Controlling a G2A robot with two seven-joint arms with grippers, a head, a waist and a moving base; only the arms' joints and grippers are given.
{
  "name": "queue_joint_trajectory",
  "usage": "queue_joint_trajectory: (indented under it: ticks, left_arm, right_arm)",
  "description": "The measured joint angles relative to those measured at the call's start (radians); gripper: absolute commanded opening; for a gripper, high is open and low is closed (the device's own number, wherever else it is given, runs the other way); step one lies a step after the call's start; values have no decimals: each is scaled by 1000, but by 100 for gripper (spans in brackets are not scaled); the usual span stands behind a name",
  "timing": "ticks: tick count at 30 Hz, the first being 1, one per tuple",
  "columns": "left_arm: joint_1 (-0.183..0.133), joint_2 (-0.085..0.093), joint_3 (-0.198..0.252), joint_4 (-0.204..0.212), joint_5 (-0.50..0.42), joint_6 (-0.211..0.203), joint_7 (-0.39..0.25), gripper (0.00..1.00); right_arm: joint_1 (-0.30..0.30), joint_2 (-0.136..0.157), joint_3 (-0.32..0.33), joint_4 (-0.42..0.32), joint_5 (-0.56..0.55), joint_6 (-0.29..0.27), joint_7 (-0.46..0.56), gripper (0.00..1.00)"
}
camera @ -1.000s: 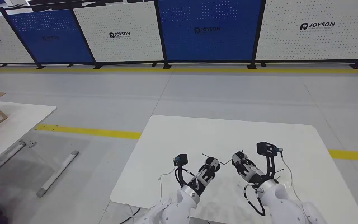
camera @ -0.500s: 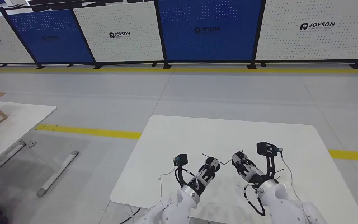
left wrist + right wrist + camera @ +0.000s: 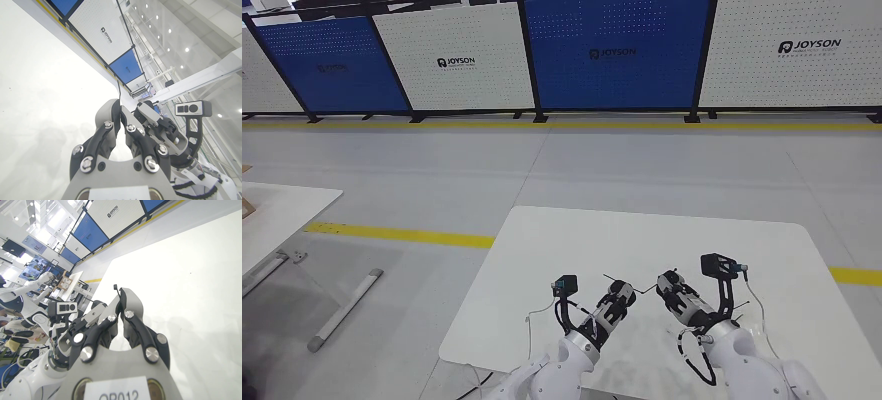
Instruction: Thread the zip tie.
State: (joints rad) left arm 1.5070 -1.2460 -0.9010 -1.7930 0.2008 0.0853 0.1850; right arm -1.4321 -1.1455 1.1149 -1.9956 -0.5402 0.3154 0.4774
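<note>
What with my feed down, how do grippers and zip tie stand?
Left gripper shut on zip tie tail. Right gripper shut near its head. Not yet threaded.

Both arms are stretched forward side by side, forearms angled inward so that the two grippers sit just beside each other, tips nearly meeting. The left gripper [image 3: 120,110] has its fingers pressed together on the zip tie [image 3: 119,91], whose strip sticks out past the tips. The right gripper [image 3: 120,298] is likewise pinched tight on the zip tie's head end
</note>
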Motion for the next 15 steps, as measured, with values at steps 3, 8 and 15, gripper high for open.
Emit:
queue_joint_trajectory:
  ticks: [3, 8, 15]
  left_arm:
    - [0, 0, 0, 0, 0, 0, 0, 0]
    - [0, 0, 0, 0, 0, 0, 0, 0]
    - [0, 0, 0, 0, 0, 0, 0, 0]
  right_arm:
    - [-1, 0, 0, 1, -1, -2, -2, 0]
    - [3, -1, -4, 10, -33, -3, 7, 0]
    - [30, -7, -25, 9, -70, 23, 40, 0]
